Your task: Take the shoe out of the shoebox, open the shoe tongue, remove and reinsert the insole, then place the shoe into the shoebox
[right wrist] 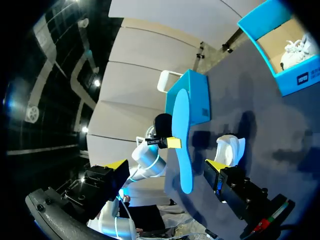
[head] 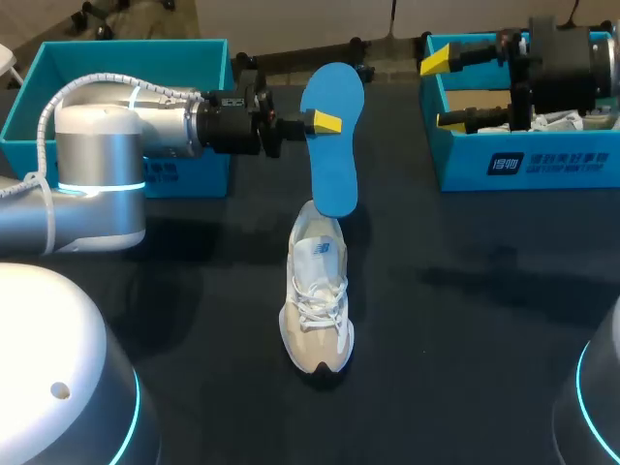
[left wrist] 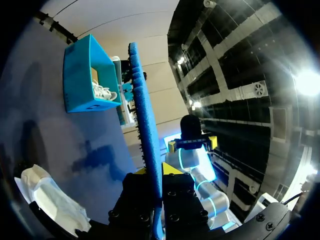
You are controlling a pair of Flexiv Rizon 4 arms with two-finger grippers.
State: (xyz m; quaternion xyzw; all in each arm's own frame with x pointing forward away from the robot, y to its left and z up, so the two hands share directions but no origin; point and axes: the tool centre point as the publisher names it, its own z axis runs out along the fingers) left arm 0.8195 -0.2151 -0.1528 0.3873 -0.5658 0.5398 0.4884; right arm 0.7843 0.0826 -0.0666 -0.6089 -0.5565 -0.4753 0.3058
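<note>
White shoe (head: 317,291): upright on the table (head: 465,320), mid-front, toe toward the camera, well apart from both boxes. Left gripper (head: 325,123): clamped on the blue insole (head: 335,174), held flat above the shoe's heel. Right gripper (head: 446,89): fingers wide, nothing between them, high up in front of the right shoebox (head: 523,165), which holds a second white shoe (right wrist: 296,50). Left box (head: 126,46): contents hidden.
</note>
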